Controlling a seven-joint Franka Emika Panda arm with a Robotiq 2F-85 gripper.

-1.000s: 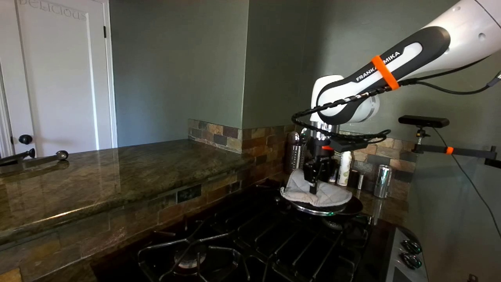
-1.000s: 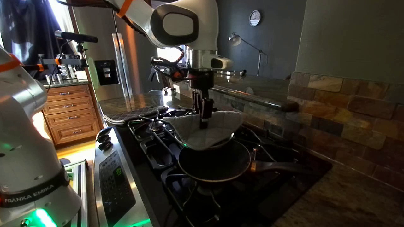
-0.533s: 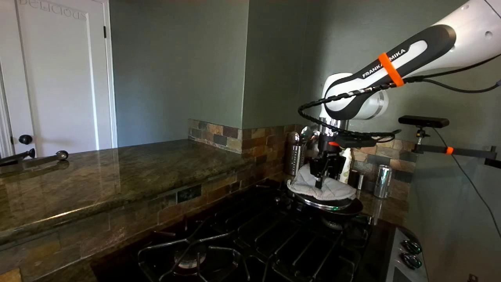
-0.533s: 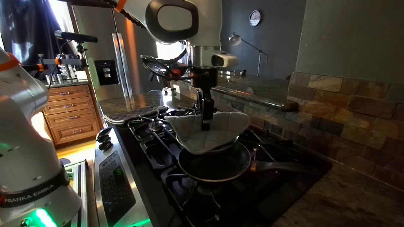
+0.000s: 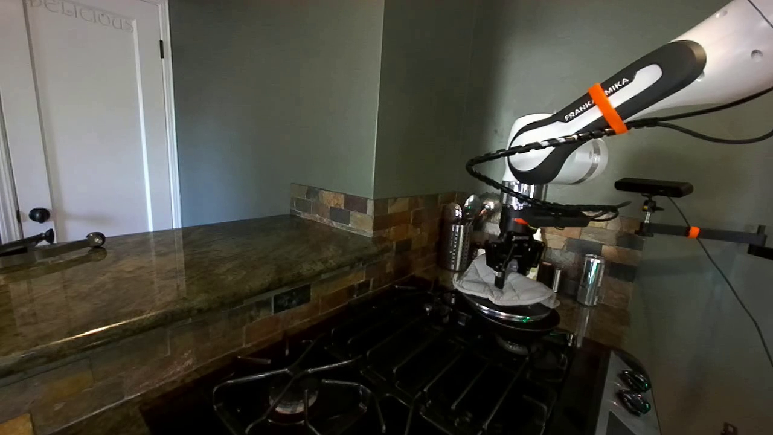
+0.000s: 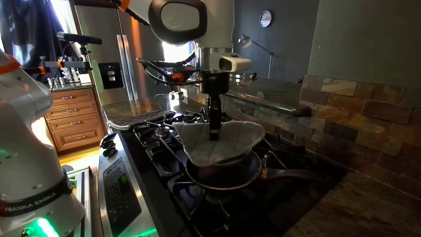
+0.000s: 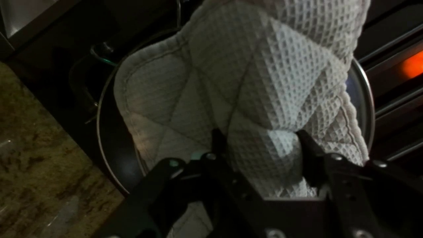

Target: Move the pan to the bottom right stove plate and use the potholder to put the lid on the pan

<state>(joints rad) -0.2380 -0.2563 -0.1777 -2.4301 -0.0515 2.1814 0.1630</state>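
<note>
The white quilted potholder (image 5: 513, 290) is draped over the lid (image 5: 513, 315), whose shiny rim shows beneath it. My gripper (image 5: 501, 283) points down and is shut on a bunched fold of the potholder (image 7: 244, 66); the lid's knob is hidden under the cloth. In the wrist view the lid's rim (image 7: 365, 89) shows at the right. The dark pan (image 6: 223, 177) sits on a burner, its handle toward the tiled wall. The lid hangs tilted over the pan's far part in an exterior view (image 6: 236, 159), with the near part of the pan uncovered.
Black grates (image 5: 423, 374) cover the stove. A steel canister (image 5: 590, 279) and a utensil holder (image 5: 457, 244) stand behind it. A raised granite counter (image 5: 211, 260) runs along one side. A dark quilted mat (image 6: 141, 119) lies at the far stove end. The control panel (image 6: 123, 187) is in front.
My gripper has carried the potholder and lid farther over the pan, rightward in one exterior view and slightly higher over it. The pan has not moved.
</note>
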